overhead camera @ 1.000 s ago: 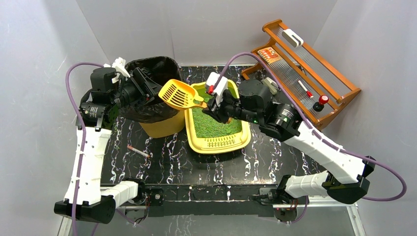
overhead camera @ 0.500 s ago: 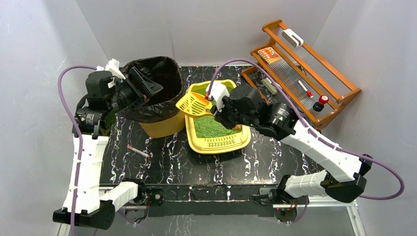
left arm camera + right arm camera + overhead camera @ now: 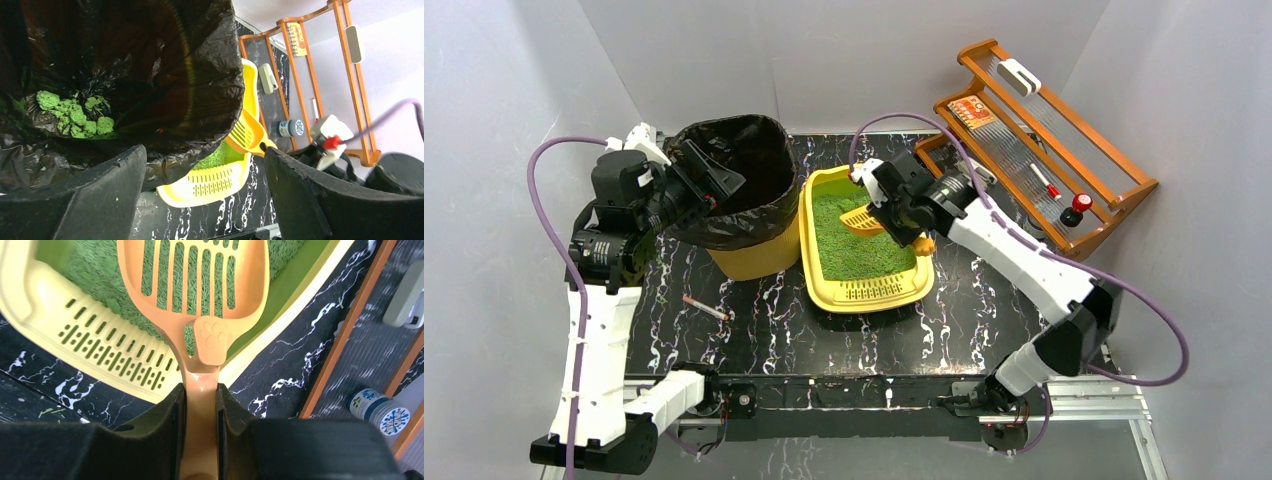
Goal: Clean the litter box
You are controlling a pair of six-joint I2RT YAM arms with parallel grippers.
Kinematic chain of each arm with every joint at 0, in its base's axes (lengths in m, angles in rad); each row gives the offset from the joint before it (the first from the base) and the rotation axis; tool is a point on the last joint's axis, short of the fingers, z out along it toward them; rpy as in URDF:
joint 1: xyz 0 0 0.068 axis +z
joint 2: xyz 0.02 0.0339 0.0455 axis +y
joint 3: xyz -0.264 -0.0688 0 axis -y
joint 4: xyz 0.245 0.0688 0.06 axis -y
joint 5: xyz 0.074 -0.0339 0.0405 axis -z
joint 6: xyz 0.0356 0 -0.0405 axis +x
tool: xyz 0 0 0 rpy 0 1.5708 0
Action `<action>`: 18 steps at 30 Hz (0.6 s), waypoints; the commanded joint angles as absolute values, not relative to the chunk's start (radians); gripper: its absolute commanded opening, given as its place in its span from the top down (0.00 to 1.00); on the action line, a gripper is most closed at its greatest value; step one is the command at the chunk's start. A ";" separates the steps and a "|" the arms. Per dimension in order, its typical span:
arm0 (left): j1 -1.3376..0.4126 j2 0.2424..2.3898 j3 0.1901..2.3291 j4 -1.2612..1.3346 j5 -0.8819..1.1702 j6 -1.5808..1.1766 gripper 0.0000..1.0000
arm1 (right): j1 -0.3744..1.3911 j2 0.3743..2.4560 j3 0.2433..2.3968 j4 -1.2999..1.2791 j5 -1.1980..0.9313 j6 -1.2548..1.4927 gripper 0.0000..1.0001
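My right gripper (image 3: pixel 201 399) is clamped on the handle of the orange slotted scoop (image 3: pixel 211 337), its blade over the green litter at the right side of the yellow litter box (image 3: pixel 864 292) mid-table, while my left gripper (image 3: pixel 204 152) hangs spread wide over the black-bagged yellow bin (image 3: pixel 754 262) just left of it.

Top external: I look down from above and behind the arm bases, far out, whole table (image 3: pixel 754 330) in frame. Left wrist: I look past the left fingers (image 3: pixel 90 200) into the bag-lined bin (image 3: pixel 150 75), close; view rolled sideways. Right wrist: very near, I look down the scoop (image 3: pixel 200 290) between the right fingers (image 3: pixel 155 435). All three share the slotted end of the litter box (image 3: pixel 864 292) and the wooden rack (image 3: pixel 1064 130).
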State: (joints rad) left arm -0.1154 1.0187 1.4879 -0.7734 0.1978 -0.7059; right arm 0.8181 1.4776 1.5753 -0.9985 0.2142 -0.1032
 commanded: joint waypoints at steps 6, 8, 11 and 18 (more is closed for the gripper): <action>-0.120 0.979 1.518 -0.792 0.134 -0.661 0.12 | 0.757 1.740 1.755 -1.128 0.235 -0.081 1.00; -0.120 0.977 1.533 -0.806 0.114 -0.653 0.11 | 0.752 1.785 1.781 -1.128 0.240 -0.081 1.00; -0.123 0.971 1.548 -0.823 0.076 -0.645 0.11 | 0.751 1.837 1.812 -1.125 0.248 -0.082 1.00; -0.127 0.975 1.573 -0.831 0.052 -0.637 0.10 | 0.750 1.921 1.858 -1.120 0.249 -0.100 1.00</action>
